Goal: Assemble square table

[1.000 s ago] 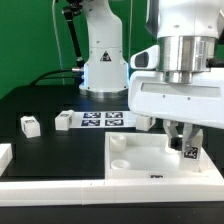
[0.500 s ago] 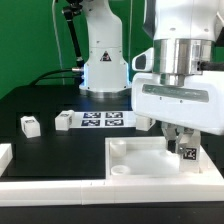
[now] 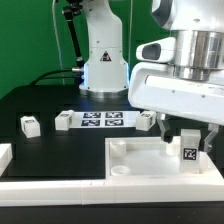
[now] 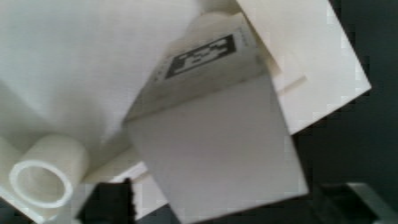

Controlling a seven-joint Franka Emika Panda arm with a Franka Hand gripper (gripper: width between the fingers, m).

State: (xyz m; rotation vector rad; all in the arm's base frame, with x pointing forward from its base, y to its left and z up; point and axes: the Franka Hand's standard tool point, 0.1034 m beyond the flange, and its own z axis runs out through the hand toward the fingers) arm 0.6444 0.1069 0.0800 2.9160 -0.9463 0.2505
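One white square tabletop (image 3: 140, 160) lies nearest, just behind the front border rail (image 3: 90, 188). At its corner toward the exterior view's right stands a tagged leg (image 3: 188, 152), the gripper (image 3: 188, 135) over it with its jaws apart on either side. Farther back, a second leg (image 3: 64, 120) and a third leg (image 3: 147, 120) flank the marker board (image 3: 101, 120).

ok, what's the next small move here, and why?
Probably lift straight up, clear of the leg. The gripper stands open, a finger on each side of it, and the leg stands upright at a corner of the tabletop, so it looks placed. A loose leg lies apart, likely the next pick.
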